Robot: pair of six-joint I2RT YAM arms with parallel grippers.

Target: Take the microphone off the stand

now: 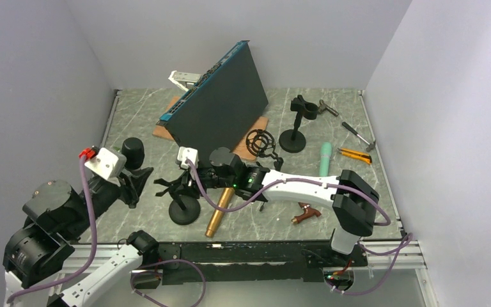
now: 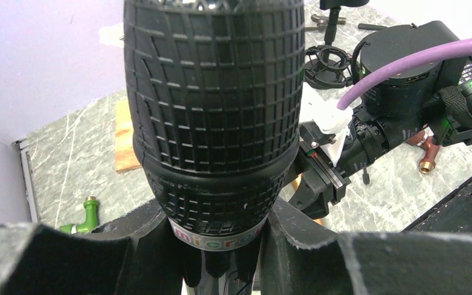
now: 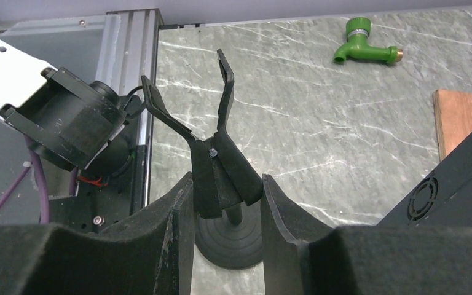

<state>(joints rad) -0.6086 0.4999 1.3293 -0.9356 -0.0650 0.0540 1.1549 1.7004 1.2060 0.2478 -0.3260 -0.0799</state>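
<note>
1. Currently, one black microphone (image 2: 212, 104) is pinched at its neck by the left gripper (image 2: 218, 236), whose jaws are pressed against it. It is held up, left of the stand and apart from it.
2. One desk stand (image 3: 212, 163) is being let go by the right gripper (image 3: 224, 184), whose jaws are opening around its forked clip.
3. Two stands are counted on the table (image 1: 256, 224). The second stand (image 1: 296, 125) is set well apart at the back.
4. One teal microphone (image 1: 325, 160) is laid flat near that one.

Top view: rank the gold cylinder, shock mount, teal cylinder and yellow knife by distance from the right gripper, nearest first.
1. gold cylinder: just right of the right gripper, toward the near edge.
2. shock mount: right, farther back.
3. teal cylinder: far right.
4. yellow knife: rightmost.
</note>
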